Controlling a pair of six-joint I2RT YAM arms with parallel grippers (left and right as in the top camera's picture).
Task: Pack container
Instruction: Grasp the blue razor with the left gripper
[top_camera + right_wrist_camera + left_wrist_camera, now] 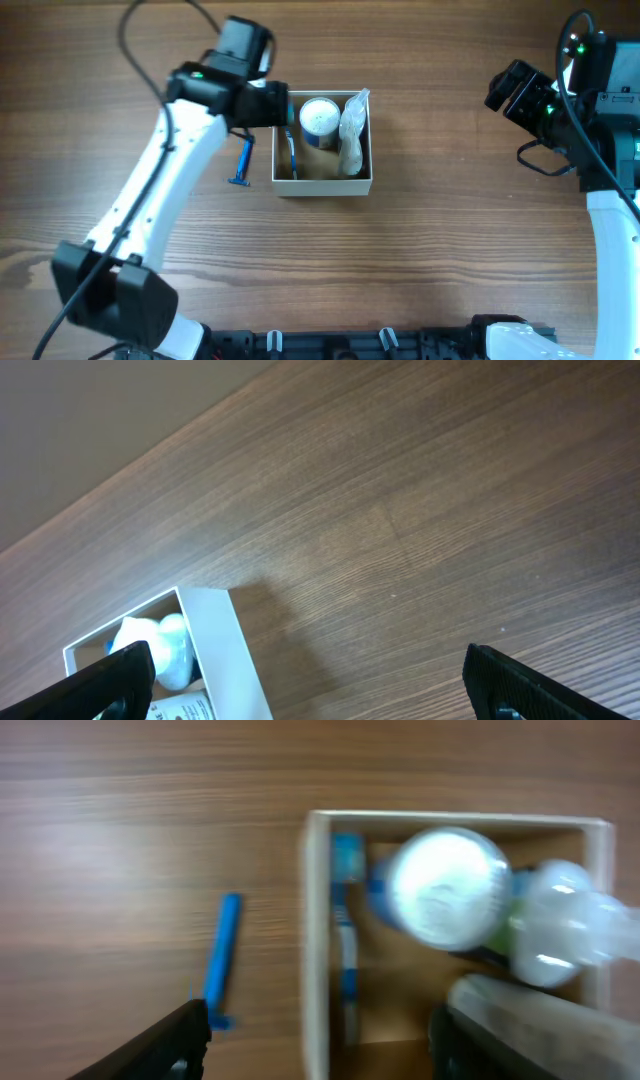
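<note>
Sitting near the middle of the counter (450, 250), the container (322, 185) held a white jar (320, 117), a clear bag (353, 130) and a blue toothbrush (291, 152). A blue razor (243, 163) lay beside its left wall. Above that wall the left jaws hung spread; the right jaws were spread near the right edge.

You're looking at a blurred left wrist view: the jar (445, 885) and the clear packet (560, 920) in the box (318, 920) are smearing together, and no label is reading. The bottom edge is cutting off the box and the left gripper (320, 1030) fingers. The razor (220, 955) is blurring at its lower end. In the right wrist view the box is running off the lower-left corner, and the right gripper (305, 675) is showing only its tips.
</note>
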